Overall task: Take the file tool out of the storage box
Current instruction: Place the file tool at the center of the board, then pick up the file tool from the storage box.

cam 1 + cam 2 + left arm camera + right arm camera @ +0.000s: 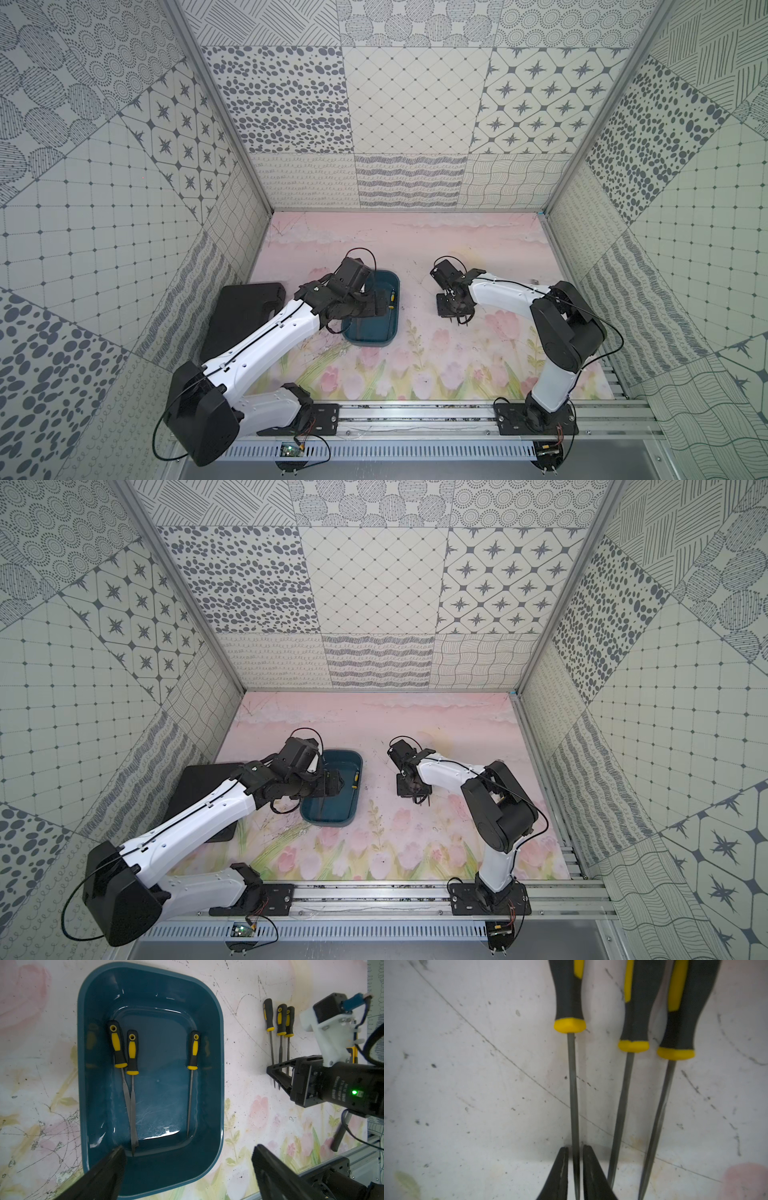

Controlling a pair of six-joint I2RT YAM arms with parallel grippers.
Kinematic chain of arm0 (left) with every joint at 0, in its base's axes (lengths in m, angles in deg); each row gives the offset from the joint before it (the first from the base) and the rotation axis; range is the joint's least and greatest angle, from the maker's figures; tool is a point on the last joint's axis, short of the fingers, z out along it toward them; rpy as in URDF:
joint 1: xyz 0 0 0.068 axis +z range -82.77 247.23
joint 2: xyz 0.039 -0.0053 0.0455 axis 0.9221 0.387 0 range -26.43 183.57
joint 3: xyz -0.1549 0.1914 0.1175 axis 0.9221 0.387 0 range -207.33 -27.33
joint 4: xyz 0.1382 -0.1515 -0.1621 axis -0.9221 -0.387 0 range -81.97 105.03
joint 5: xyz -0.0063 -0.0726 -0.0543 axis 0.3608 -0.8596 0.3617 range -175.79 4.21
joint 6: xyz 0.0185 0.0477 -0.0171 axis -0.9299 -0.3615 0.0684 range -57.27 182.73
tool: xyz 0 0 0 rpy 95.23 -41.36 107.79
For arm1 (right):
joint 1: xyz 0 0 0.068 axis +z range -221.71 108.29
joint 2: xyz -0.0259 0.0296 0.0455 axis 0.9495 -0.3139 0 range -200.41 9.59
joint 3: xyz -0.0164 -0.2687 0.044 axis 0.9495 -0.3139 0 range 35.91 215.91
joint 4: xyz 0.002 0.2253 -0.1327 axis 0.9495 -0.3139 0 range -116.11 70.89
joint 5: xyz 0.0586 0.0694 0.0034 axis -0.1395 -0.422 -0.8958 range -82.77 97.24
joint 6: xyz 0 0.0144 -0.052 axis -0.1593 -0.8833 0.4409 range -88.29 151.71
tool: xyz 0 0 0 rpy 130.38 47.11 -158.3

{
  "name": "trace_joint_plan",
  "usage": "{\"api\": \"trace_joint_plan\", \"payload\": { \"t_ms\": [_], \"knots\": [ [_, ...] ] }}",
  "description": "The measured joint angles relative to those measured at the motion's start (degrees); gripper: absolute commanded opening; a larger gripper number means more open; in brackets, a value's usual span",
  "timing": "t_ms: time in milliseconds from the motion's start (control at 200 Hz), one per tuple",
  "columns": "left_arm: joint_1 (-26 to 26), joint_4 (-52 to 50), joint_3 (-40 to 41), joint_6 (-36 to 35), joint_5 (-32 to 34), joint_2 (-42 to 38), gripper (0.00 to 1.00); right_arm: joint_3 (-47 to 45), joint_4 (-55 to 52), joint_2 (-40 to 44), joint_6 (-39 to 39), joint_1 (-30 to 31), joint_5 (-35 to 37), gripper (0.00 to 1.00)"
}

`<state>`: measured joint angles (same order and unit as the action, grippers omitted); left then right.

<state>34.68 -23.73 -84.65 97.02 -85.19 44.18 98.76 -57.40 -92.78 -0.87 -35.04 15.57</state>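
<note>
Nearest us runs the rail that carries both arm bases, and beyond it lies the flowered mat. Further in, the left gripper hangs over the storage box, its jaws wide apart and holding nothing. From the left wrist we see three files on the box floor. A pair of files lie touching with their blades crossed, and a lone file lies along the wall on the right arm's side. In both top views the left arm's wrist covers much of the box, so only a yellow bit of one handle shows.

Right of the box, well apart from it, three more files lie side by side on the mat. The right gripper sits low over their blades. Its jaws are a little apart around the shaft of the file nearest the box, with a thin gap on each side. A black case lies left of the box, partly under the left arm. Patterned walls close the far side.
</note>
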Motion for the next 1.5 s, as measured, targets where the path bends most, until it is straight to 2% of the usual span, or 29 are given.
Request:
{"api": "trace_joint_plan", "payload": {
  "t_ms": [225,340,495,700,1041,1251,1501],
  "knots": [
    [0.0,1.1,-0.6,-0.2,0.0,2.5,0.99,0.1,-0.5,0.9,0.2,0.0,0.5,0.23],
    [0.0,2.0,-1.2,-0.8,0.1,4.5,0.99,0.2,-1.2,3.9,0.3,0.2,0.8,0.24],
    [0.0,3.0,-2.1,-1.3,0.1,8.1,0.98,1.2,-1.6,7.9,0.9,0.4,0.7,0.30],
    [0.0,5.0,-2.6,-1.3,-0.2,9.9,0.98,1.9,-1.3,7.1,1.6,0.4,0.7,0.33],
    [0.0,5.0,-2.4,-1.4,0.1,6.3,0.98,1.9,0.5,0.4,1.8,0.4,0.1,0.31],
    [0.0,5.0,-1.8,-1.4,0.2,5.4,0.98,1.4,1.6,0.0,1.6,0.4,0.1,0.25],
    [0.0,4.9,-1.2,-1.4,0.2,5.0,0.97,-0.3,1.9,0.0,1.5,0.1,0.3,0.22]
  ]
}}
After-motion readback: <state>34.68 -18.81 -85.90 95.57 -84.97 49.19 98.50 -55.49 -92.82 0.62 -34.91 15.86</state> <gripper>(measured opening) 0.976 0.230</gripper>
